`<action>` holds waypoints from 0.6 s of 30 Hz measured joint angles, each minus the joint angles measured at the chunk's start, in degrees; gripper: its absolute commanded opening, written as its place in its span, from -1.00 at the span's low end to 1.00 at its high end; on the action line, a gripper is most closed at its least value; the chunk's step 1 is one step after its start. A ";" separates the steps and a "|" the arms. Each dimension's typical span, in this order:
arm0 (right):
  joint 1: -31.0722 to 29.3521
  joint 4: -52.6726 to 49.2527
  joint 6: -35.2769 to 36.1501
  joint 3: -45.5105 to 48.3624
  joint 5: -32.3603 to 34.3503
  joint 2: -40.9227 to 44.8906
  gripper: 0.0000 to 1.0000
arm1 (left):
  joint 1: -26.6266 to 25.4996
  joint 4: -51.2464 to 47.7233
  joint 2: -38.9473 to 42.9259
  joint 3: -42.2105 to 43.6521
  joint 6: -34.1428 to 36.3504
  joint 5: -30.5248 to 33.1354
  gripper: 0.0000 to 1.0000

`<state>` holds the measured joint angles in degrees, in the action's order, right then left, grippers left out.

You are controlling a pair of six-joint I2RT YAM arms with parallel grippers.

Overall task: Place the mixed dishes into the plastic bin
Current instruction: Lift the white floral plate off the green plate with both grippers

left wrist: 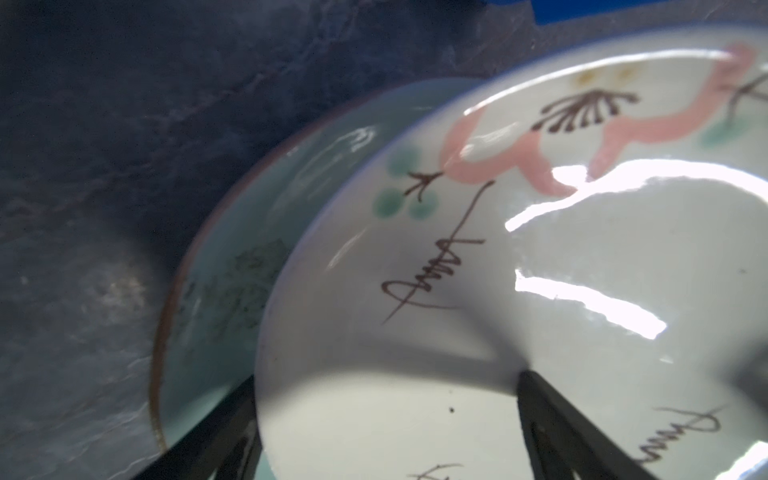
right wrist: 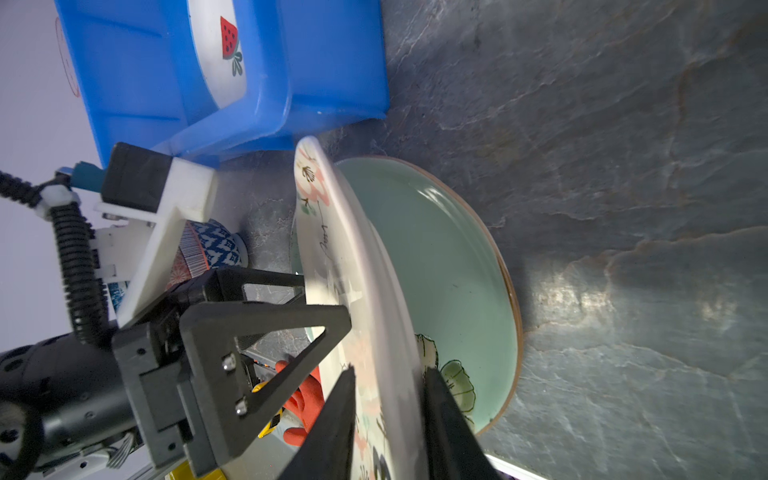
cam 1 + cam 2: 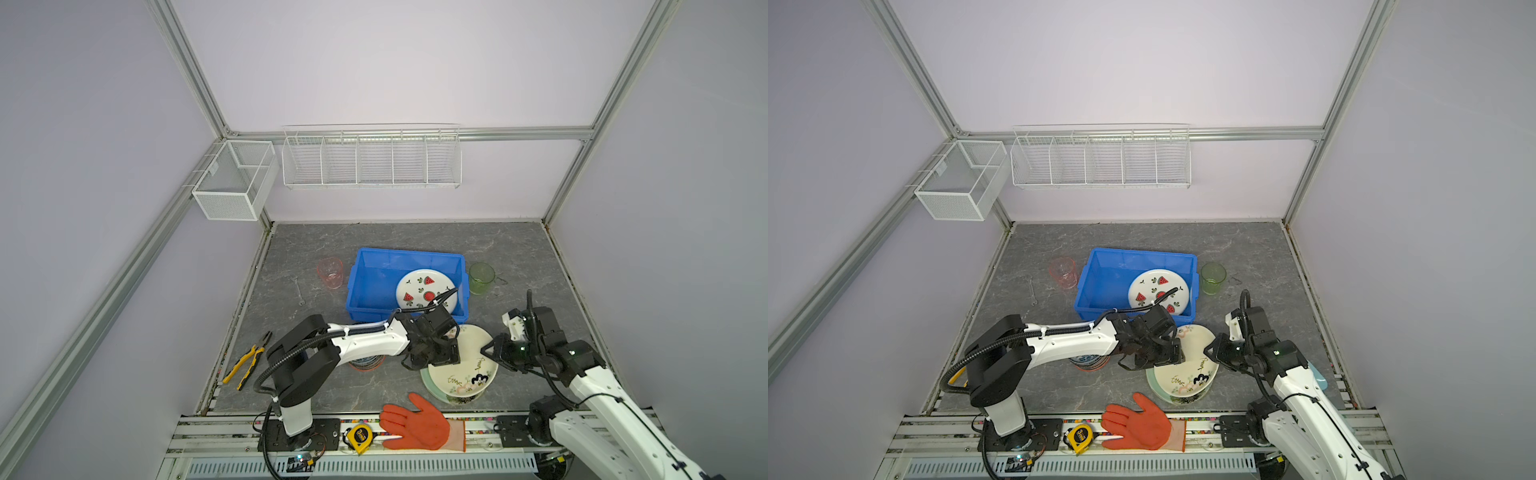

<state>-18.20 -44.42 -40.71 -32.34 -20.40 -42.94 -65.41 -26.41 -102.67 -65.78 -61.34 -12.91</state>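
Take the blue bin (image 3: 365, 286) as your landmark. The watermelon plate (image 3: 424, 286) is already inside it, lying toward the bin's right end. Just outside the bin's near right corner you have the floral cream plate (image 3: 473, 365). It sits tilted over the mint green plate (image 2: 449, 270), not flat in it, while the mint plate lies flat on the table.

Your right gripper (image 2: 388, 374) is at the cream plate's rim on the side facing away from the bin's left end. Its jaws have drawn in close around the rim, one finger over the painted face and one on the underside. In the right wrist view there is still a gap on the painted side, so you don't have a pinch on that plate yet.

Your left gripper (image 1: 386, 378) is on the opposite rim with its jaws spread wide. One finger is over the painted face, with its tip against the glaze. The other is slipped beneath the plate, between it and the mint one. It straddles the rim but clamps nothing.

A stack of patterned bowls (image 3: 365, 365) stands in front of the bin's near wall (your left arm hides most of it in both top views). The pink cup (image 3: 331, 272) stands upright just beside the bin's left wall. The green cup (image 3: 482, 278) stands upright just beside the right wall. The orange glove (image 3: 419, 424) and the tape measure (image 3: 360, 436) lie well apart from the bin, at the front rail.
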 measured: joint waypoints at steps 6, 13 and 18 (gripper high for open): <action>0.00 -1.29 -0.35 0.00 0.48 0.76 -0.66 | 0.00 0.04 0.00 0.04 -0.94 0.00 0.83; -0.02 -3.72 -0.39 0.00 1.68 1.73 -0.84 | 0.00 0.59 0.02 0.17 -1.18 -0.15 0.83; -0.02 -4.42 -0.39 -0.07 1.81 2.62 -0.87 | 0.00 1.25 0.59 0.68 -1.42 -0.28 0.83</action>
<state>-18.22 -48.84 -41.10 -32.40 -18.59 -40.32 -65.41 -25.17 -102.08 -65.10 -62.76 -13.19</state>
